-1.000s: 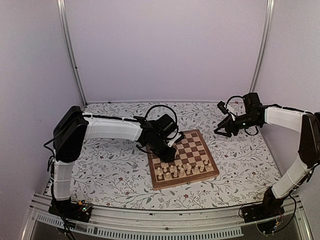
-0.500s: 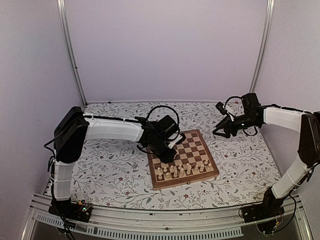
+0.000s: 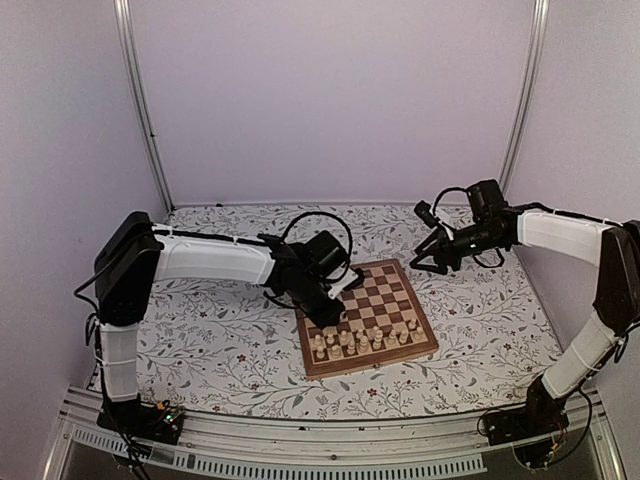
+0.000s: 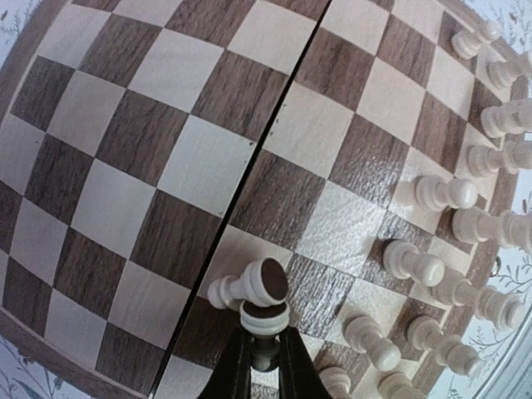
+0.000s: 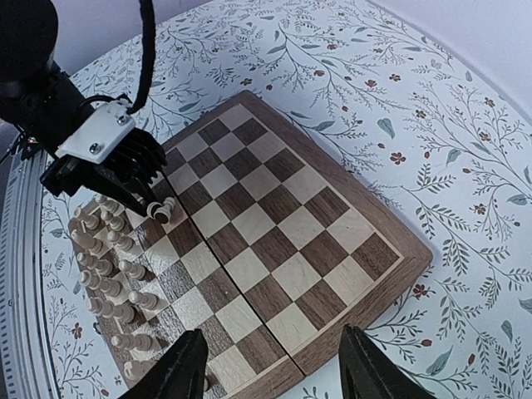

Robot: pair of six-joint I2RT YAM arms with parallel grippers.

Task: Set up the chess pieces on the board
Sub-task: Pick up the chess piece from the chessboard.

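The board (image 3: 385, 288) lies at mid-table, with cream chess pieces (image 3: 365, 338) standing in two rows along its near edge. My left gripper (image 3: 333, 316) hangs low over the board's left side, shut on a cream pawn (image 4: 264, 319) whose dark felt base faces the wrist camera. A second pawn (image 4: 248, 288) lies tipped on its side on the board (image 4: 199, 166), touching the held one. My right gripper (image 3: 420, 262) is open and empty, in the air past the board's far right corner. In the right wrist view its fingers (image 5: 187, 370) frame the board (image 5: 274, 241).
The tabletop (image 3: 220, 340) is a floral-patterned cloth. White walls and metal posts enclose the back and sides. Standing pieces (image 4: 445, 193) crowd the squares just right of my left gripper. The board's far rows hold no pieces.
My right gripper has moved left, nearer the board's far corner. My left gripper has shifted slightly toward the near left over the board, and has just closed on the pawn.
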